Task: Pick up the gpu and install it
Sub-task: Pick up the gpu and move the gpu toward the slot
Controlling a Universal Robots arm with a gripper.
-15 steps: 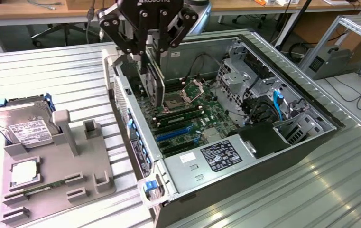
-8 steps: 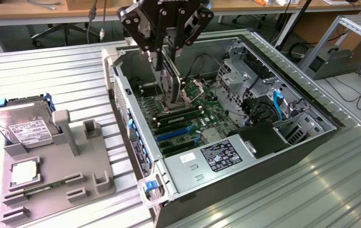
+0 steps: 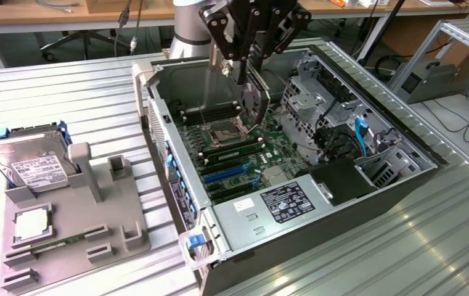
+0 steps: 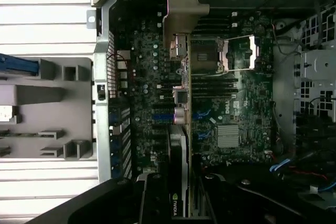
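Gripped end of the gpu (image 4: 180, 103) mostly, perhaps wholly, behind the end effector (image 4: 181, 184).

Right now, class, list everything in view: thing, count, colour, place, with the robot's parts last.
computer case: one, black and grey, open, on the table.
motherboard: one, green, inside the case.
holder: one, grey, at the exterior view's left of the case.
hard drive: one, silver with blue rails, standing in the holder.
memory stick: one, green, in the holder.
gpu: one, black, over the motherboard.
gripper: one, black, shut on the gpu.
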